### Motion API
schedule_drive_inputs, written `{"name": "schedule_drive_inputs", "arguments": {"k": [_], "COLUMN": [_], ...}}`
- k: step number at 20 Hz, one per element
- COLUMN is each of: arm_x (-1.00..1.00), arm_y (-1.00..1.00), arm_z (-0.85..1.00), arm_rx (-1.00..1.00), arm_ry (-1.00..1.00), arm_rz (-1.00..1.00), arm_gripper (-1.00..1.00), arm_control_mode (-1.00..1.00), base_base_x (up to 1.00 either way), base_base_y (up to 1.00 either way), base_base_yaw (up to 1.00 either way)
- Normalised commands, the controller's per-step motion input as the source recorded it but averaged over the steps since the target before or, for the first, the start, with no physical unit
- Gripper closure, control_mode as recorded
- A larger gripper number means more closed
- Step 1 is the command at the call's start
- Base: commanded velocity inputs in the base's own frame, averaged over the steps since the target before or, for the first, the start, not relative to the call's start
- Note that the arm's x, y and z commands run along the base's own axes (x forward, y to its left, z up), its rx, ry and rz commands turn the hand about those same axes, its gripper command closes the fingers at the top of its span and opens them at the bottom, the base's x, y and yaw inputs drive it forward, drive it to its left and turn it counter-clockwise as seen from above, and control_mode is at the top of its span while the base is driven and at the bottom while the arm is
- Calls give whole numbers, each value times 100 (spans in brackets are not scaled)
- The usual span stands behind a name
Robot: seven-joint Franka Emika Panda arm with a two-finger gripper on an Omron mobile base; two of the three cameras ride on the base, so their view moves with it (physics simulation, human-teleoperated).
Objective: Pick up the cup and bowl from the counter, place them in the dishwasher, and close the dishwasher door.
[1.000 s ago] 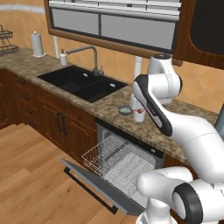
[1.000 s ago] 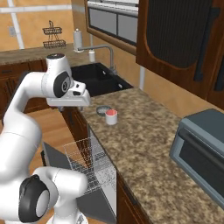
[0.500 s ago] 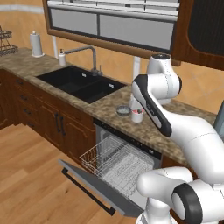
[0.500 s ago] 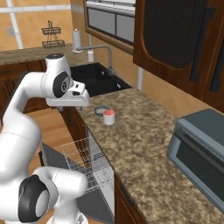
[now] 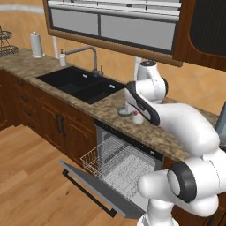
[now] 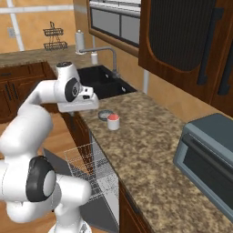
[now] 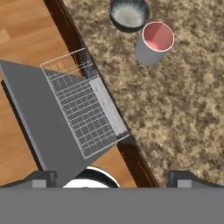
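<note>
Arm raised and bent, gripper open.
The white arm folds at the elbow, and the gripper (image 7: 111, 177) points straight down, its two finger tips spread wide apart, holding nothing.

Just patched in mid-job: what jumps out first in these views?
The dishwasher door hangs wide open below the counter, with a white wire rack pulled out over it. Above, the cup, pink inside, stands close beside the grey bowl near the counter edge. The open gripper hovers above, holding nothing.
</note>
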Motion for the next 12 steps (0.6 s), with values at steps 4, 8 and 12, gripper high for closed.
{"name": "schedule_drive_inputs", "arguments": {"k": [4,8,12], "arm_x": [99,100,86], "arm_y": [-49,-53,-25], "arm_z": [-43,-57,-71], "arm_rx": [-17,-11,-3], "arm_ry": [11,10,0], "arm_rz": [23,24,21], "arm_gripper": [-100,-100,-100], "arm_control_mode": [-100,-100,-100], "base_base_x": [0,0,0], "base_base_y": [0,0,0], "base_base_yaw": [0,0,0]}}
